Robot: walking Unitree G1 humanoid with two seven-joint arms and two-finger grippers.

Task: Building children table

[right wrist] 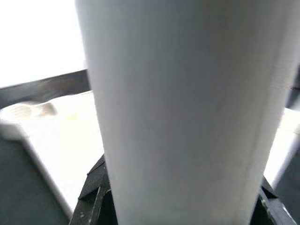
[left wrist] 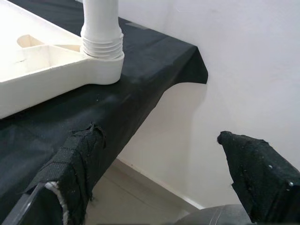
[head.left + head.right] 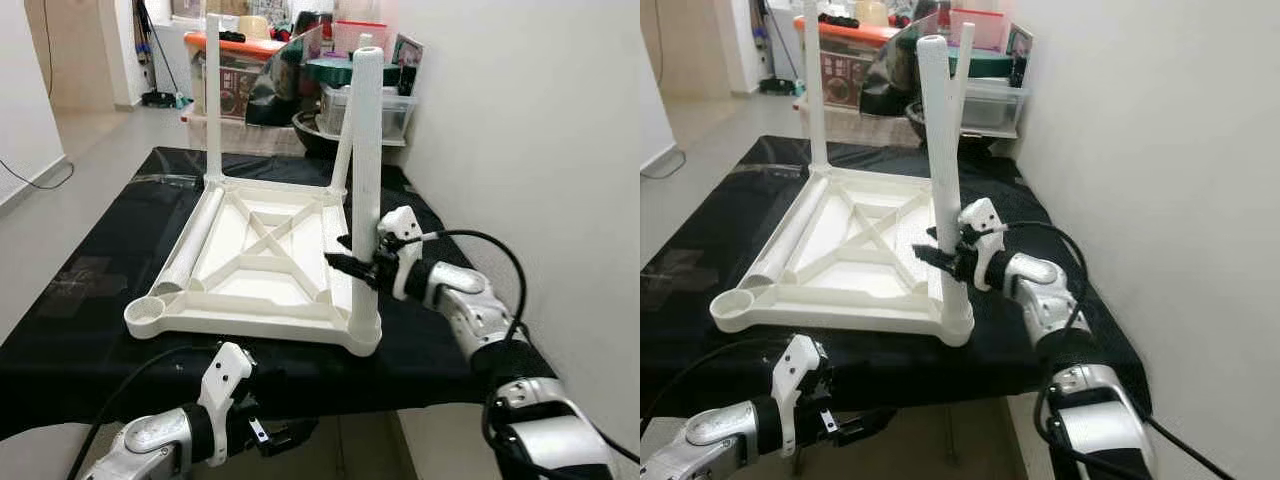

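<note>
Upturned white tabletop (image 3: pixel 250 270) lies on the black desk (image 3: pixel 90 340). Legs: three upright in corner sockets, one loose leg (image 3: pixel 195 245) lying flat along the left rail, its socket (image 3: pixel 148 310) vacant. Right hand (image 3: pixel 362 265) clamps the near-right leg (image 3: pixel 367 180), axis vertical. Left hand (image 3: pixel 268 436) open, empty, below the desk edge, nearer the loose leg.
</note>
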